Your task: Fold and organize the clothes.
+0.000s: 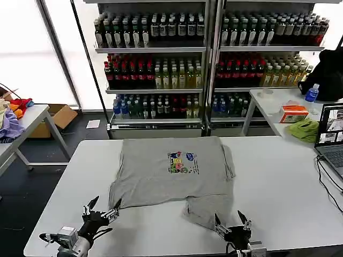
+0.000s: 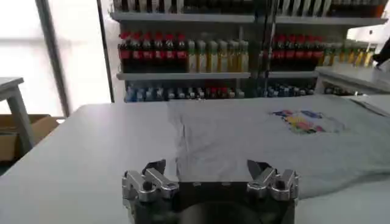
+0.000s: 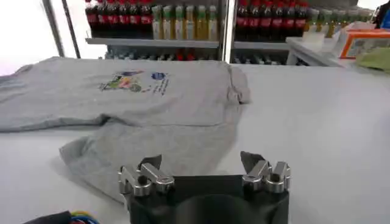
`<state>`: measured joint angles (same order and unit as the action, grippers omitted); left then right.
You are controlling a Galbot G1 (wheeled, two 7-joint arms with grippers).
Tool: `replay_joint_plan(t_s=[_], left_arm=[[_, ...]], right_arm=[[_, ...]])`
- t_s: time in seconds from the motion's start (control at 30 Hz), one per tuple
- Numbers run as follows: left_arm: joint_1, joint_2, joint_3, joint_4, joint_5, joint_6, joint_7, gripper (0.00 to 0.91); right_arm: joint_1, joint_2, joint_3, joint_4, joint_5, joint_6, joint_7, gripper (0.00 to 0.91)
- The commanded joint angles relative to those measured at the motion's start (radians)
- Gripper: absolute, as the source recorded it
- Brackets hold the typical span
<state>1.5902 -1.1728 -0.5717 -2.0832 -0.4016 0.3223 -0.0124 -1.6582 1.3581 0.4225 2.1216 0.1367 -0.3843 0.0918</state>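
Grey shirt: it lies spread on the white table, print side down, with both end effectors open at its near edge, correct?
Not quite. The head view shows the grey shirt print side up. The rest holds: left end effector and right end effector are open at its near edge.

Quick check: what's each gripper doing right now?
Left gripper: open, holding nothing, at the grey shirt's near edge.
Right gripper: open, holding nothing.

Soft matt cloth on a smooth pale surface, metal hands at its near edge.

The grey shirt [image 1: 171,174] is matt cotton-like cloth, lightly creased, with a flat multicoloured print [image 1: 183,161]. The surface [image 1: 278,182] looks smooth and faintly sheened. The left hand [image 1: 102,208] and right hand [image 1: 232,219] have bright brushed-metal knuckles, dark matt fingertips [image 2: 156,167] and black matt housings. Bottles [image 1: 155,75] on the shelves look like glossy plastic.
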Motion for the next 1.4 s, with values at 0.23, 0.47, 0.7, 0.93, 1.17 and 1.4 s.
replay_joint_plan(t_s=[0.23, 0.47, 0.7, 0.93, 1.17, 1.4], left_arm=[[-0.042, -0.022, 0.034, 0.124, 0.042, -0.012, -0.021, 0.907], [-0.045, -0.044, 0.045, 0.146, 0.042, -0.017, -0.025, 0.756], [-0.042, -0.076, 0.072, 0.149, 0.167, -0.079, -0.031, 0.010], [-0.045, -0.093, 0.093, 0.149, 0.170, -0.068, -0.030, 0.010], [-0.053, -0.084, 0.091, 0.153, 0.132, -0.052, -0.035, 0.010], [-0.052, -0.077, 0.078, 0.129, 0.108, -0.034, -0.047, 0.010]], right_arm=[[0.003, 0.010, -0.023, -0.028, -0.009, -0.003, -0.003, 0.433], [0.004, 0.009, -0.012, -0.042, -0.008, 0.008, -0.007, 0.000], [-0.002, 0.011, -0.008, -0.048, -0.003, 0.023, -0.009, 0.000], [-0.011, 0.011, -0.002, -0.050, -0.003, 0.041, -0.020, 0.000], [-0.034, 0.004, 0.016, -0.051, -0.003, 0.079, -0.042, 0.000], [-0.046, -0.002, 0.022, -0.042, 0.002, 0.095, -0.058, 0.000]])
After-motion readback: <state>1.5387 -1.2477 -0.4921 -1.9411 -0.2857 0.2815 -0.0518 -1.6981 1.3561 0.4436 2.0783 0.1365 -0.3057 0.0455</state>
